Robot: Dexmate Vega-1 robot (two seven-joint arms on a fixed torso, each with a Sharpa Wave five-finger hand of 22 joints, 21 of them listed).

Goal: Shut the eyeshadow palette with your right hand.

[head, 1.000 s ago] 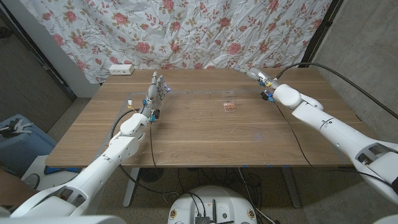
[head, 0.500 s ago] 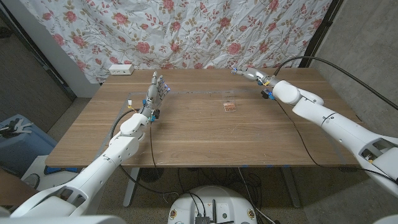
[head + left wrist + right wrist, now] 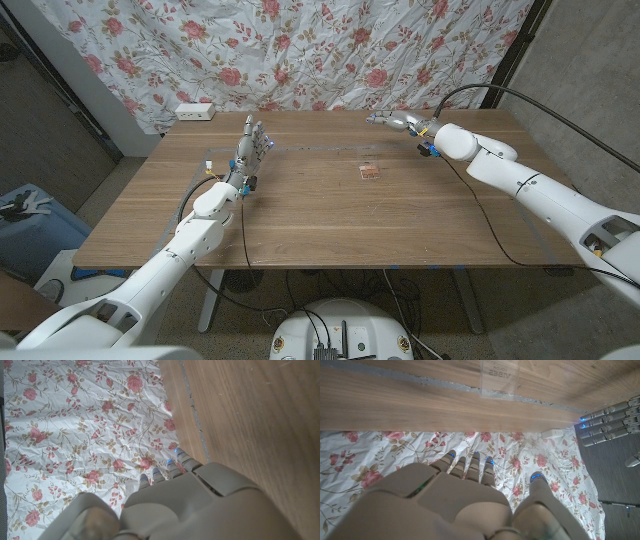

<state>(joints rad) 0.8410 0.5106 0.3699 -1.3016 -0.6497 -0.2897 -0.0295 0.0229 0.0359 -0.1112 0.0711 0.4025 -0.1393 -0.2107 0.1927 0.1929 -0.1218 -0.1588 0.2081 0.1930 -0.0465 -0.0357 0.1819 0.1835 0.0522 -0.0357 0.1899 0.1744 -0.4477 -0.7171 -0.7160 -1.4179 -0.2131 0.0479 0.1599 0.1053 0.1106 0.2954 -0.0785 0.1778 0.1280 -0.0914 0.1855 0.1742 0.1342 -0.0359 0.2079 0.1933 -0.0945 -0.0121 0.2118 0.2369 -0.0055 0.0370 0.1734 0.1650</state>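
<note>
The eyeshadow palette [image 3: 371,170] is a small open case with pinkish pans, lying on the wooden table [image 3: 330,225] a little right of its middle. My right hand [image 3: 393,120] hovers over the far part of the table, beyond the palette and slightly to its right, apart from it. Its fingers [image 3: 470,466] are spread and hold nothing. My left hand [image 3: 251,146] stands at the far left of the table with its fingers [image 3: 172,467] pointing level toward the far edge, apart and empty; it also appears in the right wrist view [image 3: 609,419].
A flowered cloth [image 3: 300,50] hangs behind the table's far edge. A white power strip [image 3: 195,111] lies at the far left corner. The palette's clear plastic lid [image 3: 500,375] lies open on the wood. Black cables [image 3: 470,205] trail from both arms.
My right hand has moved left along the far side of the table, closer to the palette. The left hand and the palette have not moved.
</note>
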